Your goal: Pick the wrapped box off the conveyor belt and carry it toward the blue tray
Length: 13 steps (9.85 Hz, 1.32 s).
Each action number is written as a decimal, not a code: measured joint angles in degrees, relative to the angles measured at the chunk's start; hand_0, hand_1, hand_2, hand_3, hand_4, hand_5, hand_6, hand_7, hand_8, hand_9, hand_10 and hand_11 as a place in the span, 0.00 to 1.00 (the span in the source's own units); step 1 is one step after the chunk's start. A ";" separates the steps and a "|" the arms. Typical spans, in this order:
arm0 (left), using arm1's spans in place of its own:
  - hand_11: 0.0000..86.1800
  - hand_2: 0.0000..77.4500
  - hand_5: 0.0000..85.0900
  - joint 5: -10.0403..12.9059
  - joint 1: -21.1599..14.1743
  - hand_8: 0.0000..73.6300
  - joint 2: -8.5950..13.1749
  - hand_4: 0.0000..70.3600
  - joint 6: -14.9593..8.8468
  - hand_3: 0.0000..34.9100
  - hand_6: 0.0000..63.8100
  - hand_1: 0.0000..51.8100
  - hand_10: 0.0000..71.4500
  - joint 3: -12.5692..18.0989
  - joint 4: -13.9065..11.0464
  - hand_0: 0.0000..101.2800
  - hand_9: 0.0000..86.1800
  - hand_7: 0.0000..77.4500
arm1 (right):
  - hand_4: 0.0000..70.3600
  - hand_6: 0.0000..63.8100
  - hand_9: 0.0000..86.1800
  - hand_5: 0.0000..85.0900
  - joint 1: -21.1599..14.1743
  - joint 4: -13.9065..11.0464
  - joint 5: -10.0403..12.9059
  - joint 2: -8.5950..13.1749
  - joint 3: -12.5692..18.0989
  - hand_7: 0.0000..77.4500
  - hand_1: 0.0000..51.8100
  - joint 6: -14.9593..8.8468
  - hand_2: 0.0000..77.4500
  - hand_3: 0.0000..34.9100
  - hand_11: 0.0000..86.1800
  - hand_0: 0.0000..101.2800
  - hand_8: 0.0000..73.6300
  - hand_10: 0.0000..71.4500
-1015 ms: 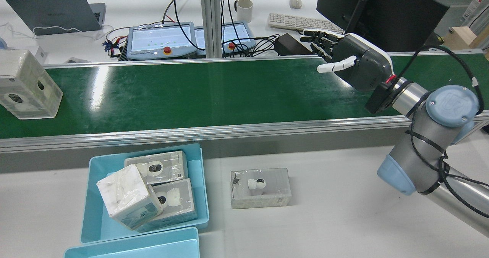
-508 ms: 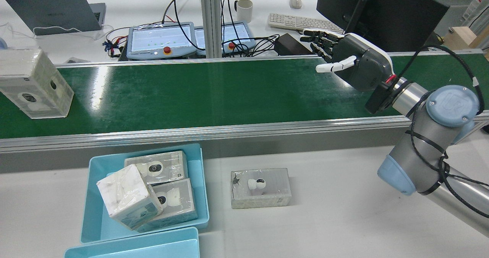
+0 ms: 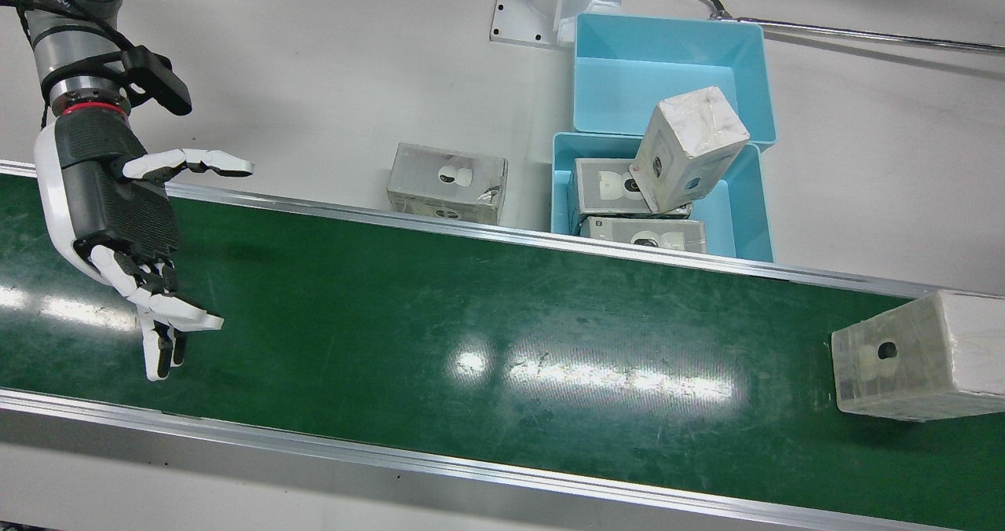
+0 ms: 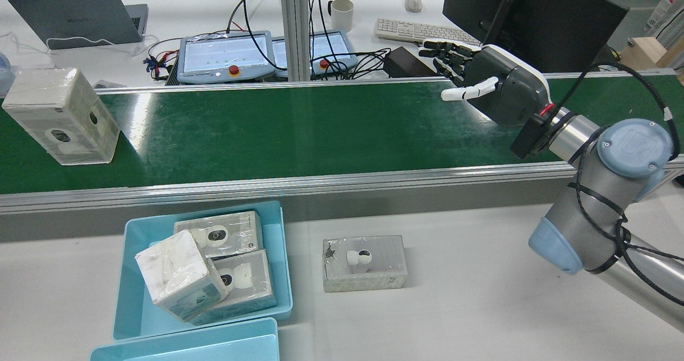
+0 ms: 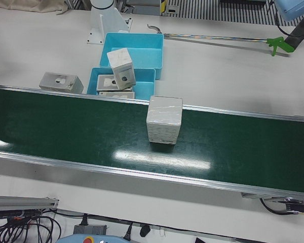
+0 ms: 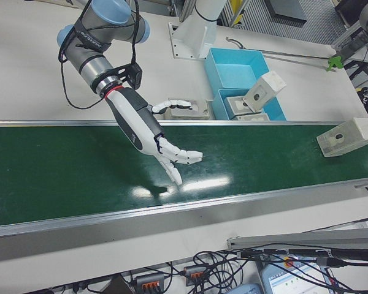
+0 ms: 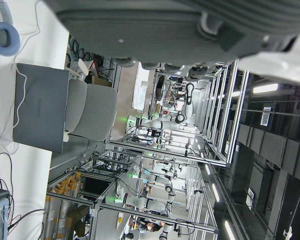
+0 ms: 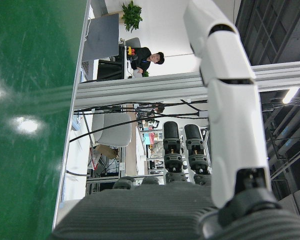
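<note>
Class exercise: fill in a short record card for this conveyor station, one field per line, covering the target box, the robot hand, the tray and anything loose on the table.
target: plastic-wrapped whitish box standing on the green conveyor belt, far from the hand
right robot hand: black-and-white robot hand open, raised over the belt's other end, holding nothing
left robot hand: only its dark underside shows, state unclear
tray: light blue plastic tray beside the belt, holding three wrapped boxes, one tilted on top
second tray: empty blue tray next to it
loose item: flat wrapped box on the white table
</note>
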 joint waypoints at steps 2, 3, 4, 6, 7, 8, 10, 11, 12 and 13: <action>0.01 0.01 0.01 0.00 0.00 0.01 0.00 0.00 0.00 0.00 0.00 0.00 0.00 0.00 0.00 0.00 0.00 0.01 | 0.24 0.10 0.04 0.21 -0.02 -0.10 0.00 -0.02 -0.07 0.30 0.33 0.02 0.17 0.02 0.03 0.49 0.00 0.00; 0.01 0.01 0.01 0.00 0.00 0.01 0.00 0.00 0.00 0.00 0.00 0.00 0.00 0.00 0.00 0.00 0.00 0.01 | 0.24 0.10 0.04 0.21 -0.01 -0.19 0.00 -0.02 -0.04 0.30 0.33 0.04 0.17 0.02 0.03 0.49 0.00 0.00; 0.00 0.01 0.01 0.00 0.00 0.01 0.00 0.00 0.00 0.00 0.00 0.00 0.01 0.00 0.00 0.00 0.00 0.01 | 0.24 0.10 0.04 0.21 0.02 -0.34 0.00 -0.09 0.01 0.30 0.23 0.04 0.12 0.02 0.03 0.49 0.00 0.00; 0.00 0.01 0.01 0.00 0.00 0.01 0.00 0.00 0.00 0.00 0.00 0.00 0.01 0.00 0.00 0.00 0.00 0.01 | 0.23 0.10 0.04 0.21 0.08 -0.77 -0.05 -0.79 0.22 0.31 0.12 -0.02 0.03 0.04 0.02 0.45 0.00 0.00; 0.00 0.01 0.01 0.00 0.00 0.01 0.00 0.00 0.00 0.00 0.00 0.00 0.01 0.00 0.00 0.00 0.00 0.01 | 0.25 0.10 0.04 0.23 0.11 -1.61 -0.02 -1.30 0.64 0.32 0.22 -0.02 0.07 0.06 0.02 0.45 0.00 0.00; 0.00 0.01 0.01 0.00 0.00 0.01 0.00 0.00 0.00 0.00 0.00 0.00 0.01 0.00 0.00 0.00 0.00 0.01 | 0.26 0.10 0.04 0.24 0.12 -2.88 0.04 -1.69 1.14 0.34 0.27 0.00 0.14 0.09 0.02 0.46 0.00 0.00; 0.00 0.01 0.01 0.00 0.00 0.01 0.00 0.00 0.00 0.00 0.00 0.00 0.01 0.00 0.00 0.00 0.00 0.01 | 0.26 0.11 0.04 0.24 0.10 -4.58 0.24 -2.02 1.73 0.35 0.27 0.03 0.16 0.09 0.02 0.47 0.00 0.00; 0.00 0.01 0.01 0.00 0.00 0.01 0.00 0.00 0.00 0.00 0.00 0.00 0.00 0.00 0.00 0.00 0.00 0.01 | 0.26 0.11 0.04 0.24 0.05 -4.64 0.47 -2.01 1.79 0.35 0.27 0.06 0.16 0.09 0.02 0.47 0.00 0.00; 0.00 0.01 0.01 0.00 0.00 0.01 0.00 0.00 0.00 0.00 0.00 0.00 0.00 0.00 0.00 0.00 0.00 0.01 | 0.22 0.09 0.04 0.24 -0.04 -4.53 0.70 -1.94 1.78 0.31 0.31 0.07 0.16 0.04 0.02 0.47 0.00 0.00; 0.01 0.01 0.01 0.00 0.00 0.01 0.00 0.00 0.00 0.00 0.00 0.00 0.00 0.00 0.00 0.00 0.00 0.01 | 0.19 0.09 0.04 0.23 -0.12 -4.38 0.84 -1.77 1.78 0.29 0.31 0.07 0.18 0.04 0.02 0.47 0.00 0.00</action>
